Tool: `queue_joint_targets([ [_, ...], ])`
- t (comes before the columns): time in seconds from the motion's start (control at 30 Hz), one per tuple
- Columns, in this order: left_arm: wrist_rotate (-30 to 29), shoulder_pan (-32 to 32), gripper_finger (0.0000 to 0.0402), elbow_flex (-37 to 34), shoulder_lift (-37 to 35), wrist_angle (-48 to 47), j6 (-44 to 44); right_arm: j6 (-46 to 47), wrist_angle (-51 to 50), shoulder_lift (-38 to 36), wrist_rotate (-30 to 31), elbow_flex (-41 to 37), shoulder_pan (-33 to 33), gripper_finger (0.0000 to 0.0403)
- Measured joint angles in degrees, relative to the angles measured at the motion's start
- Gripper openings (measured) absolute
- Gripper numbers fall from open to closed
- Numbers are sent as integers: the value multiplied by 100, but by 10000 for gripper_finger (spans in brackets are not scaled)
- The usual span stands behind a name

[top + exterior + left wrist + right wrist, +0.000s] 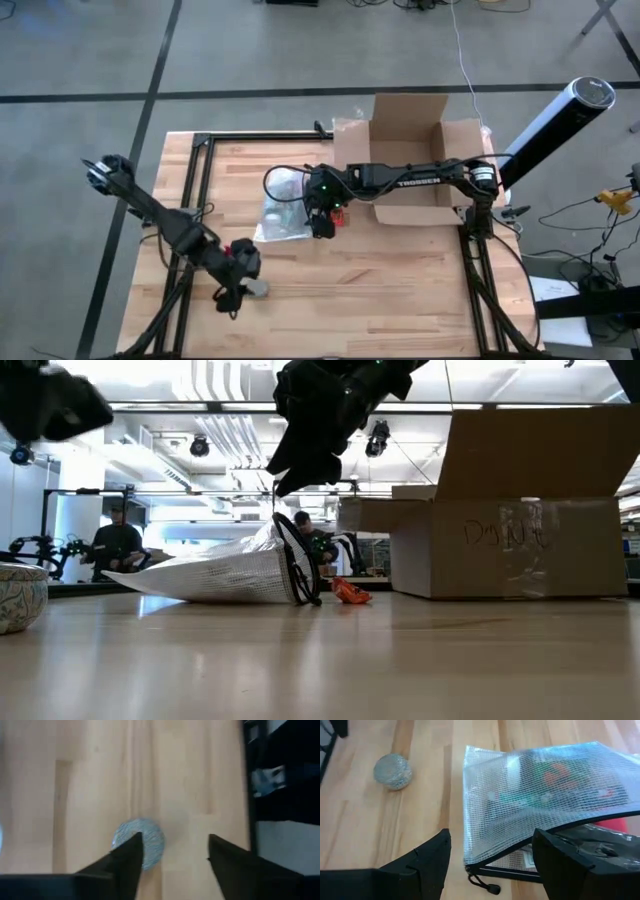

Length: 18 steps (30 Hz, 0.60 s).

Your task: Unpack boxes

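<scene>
Unloading step: my right gripper [487, 857], jaws apart, over mesh pouch [540, 795] mid-tabletop beside box [410, 160]; left gripper [172, 857] open over small pot [140, 842] near front-left; next, regrasp pouch.

The table [400, 300] is pale wood in jointed planks, smooth with a faint satin sheen. On it the cardboard box [410, 160] is matt brown corrugated board; a strip of glossy clear tape [522, 555] runs down its side. Just beside the box lies a zip pouch [540, 795] of translucent woven-mesh plastic, slightly shiny, edged with black cloth binding. Well apart from the box sits a small round pot, flat-topped with patterned sides.
</scene>
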Motion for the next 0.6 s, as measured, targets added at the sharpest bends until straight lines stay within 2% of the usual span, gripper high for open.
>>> queue_joint_targets([
  [0.13, -7, 1, 280, -9, 407, -109, -151, -156, -310, 0, 278, 0, -75, 245],
  [0.23, -4, 3, 316, -9, 601, -116, -266, -299, -810, 0, 621, 0, -137, 247],
  [0.33, -237, 12, 326, -8, 619, -108, -322, -440, -1182, 0, 920, -9, -204, 243],
  [0.5, -1179, 215, 316, 82, 598, -89, -307, -458, -1247, 0, 925, -113, -316, 229],
  [0.6, -1457, 539, 314, 87, 598, 3, -163, -532, -1205, 0, 927, -130, -330, 221],
])
